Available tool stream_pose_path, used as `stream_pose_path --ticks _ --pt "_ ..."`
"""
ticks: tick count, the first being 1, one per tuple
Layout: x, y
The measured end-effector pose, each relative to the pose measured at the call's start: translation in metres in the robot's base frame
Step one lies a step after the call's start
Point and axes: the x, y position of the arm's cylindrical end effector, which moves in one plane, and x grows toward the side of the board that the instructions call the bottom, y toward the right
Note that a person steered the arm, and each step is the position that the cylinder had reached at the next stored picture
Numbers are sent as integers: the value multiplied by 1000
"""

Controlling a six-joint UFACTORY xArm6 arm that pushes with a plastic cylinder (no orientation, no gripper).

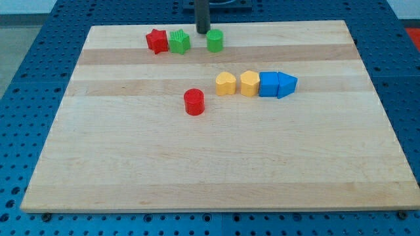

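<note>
My tip (203,31) stands near the view's top edge of the wooden board (210,157), between two green blocks. The green cylinder (214,40) is nearest, just to the tip's right and slightly below it; whether they touch I cannot tell. To the tip's left sits a green star-shaped block (178,42), with a red star block (157,40) touching its left side. Lower down, a red cylinder (194,102) stands alone near the board's middle.
To the right of the middle runs a row: a yellow block (226,84), a second yellow block (249,84), a blue cube (268,84) and a blue triangular block (287,84). Blue perforated table (39,65) surrounds the board.
</note>
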Motion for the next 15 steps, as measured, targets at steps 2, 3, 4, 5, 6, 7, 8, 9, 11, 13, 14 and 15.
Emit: stream_pose_path --ticks 2,3,4,5,6,7,8,9,11,13,14,15 --pt "14 23" --pt "32 25" --pt "32 34" --pt "35 65" --pt "53 81" --pt "73 81" --pt "74 75" --pt "74 66" --pt "74 38" --pt "74 22" --pt "74 15" --pt "74 13"
